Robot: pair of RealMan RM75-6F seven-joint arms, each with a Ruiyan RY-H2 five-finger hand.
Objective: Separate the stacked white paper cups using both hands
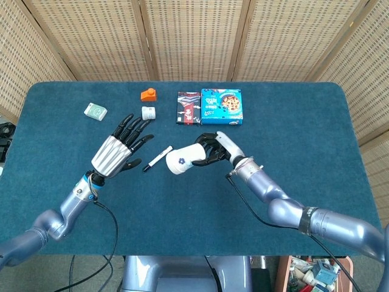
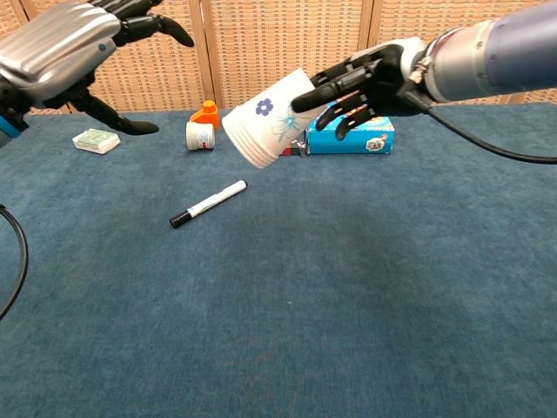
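The stacked white paper cups, marked with a small blue flower, hang tilted above the table with their rims pointing toward my left side. My right hand grips them around the base end. My left hand is raised a short way left of the cups, fingers spread and holding nothing. A gap remains between its fingertips and the cup rims.
A black-and-white marker lies on the blue cloth below the hands. Along the back stand a green card pack, an orange piece, a small white jar, a dark box and a blue cookie box.
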